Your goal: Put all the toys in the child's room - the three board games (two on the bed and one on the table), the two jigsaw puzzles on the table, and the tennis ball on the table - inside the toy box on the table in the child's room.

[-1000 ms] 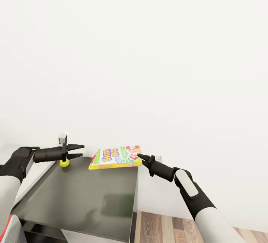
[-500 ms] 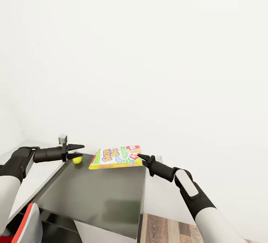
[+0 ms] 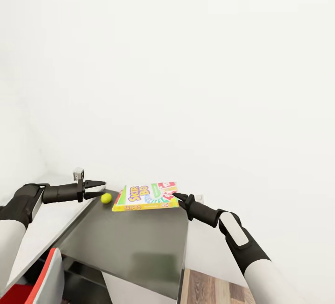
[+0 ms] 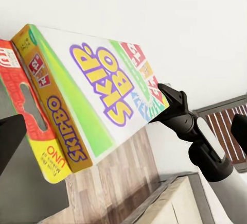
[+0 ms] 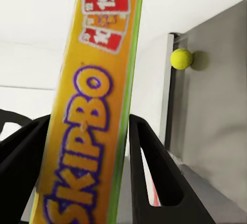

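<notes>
A white-and-green board game box [image 3: 145,196] printed "SKIP-BO" in yellow and purple letters hangs in the air above the far end of a dark grey surface [image 3: 135,243], held roughly level with its printed face up. The right gripper [image 3: 175,196] pinches the box's right-hand edge — in the right wrist view its two black fingers [image 5: 149,167] press against either side of the box's yellow spine [image 5: 90,131], closed on it. The dark forearm and white upper arm run back toward the near right.

Just left of the box, a small yellow-green tennis ball [image 3: 106,198] rests on the grey surface near its far left corner. The left gripper [image 3: 99,189] hovers well above and nearer than the ball, its two pointed fingers wide open and holding nothing.

Behind everything stands a plain white wall [image 3: 186,85]. Wood-plank floor [image 3: 211,290] shows at the near right, below the surface's edge, and a red-and-grey object [image 3: 44,283] sits at the near left corner — what it is cannot be told.
</notes>
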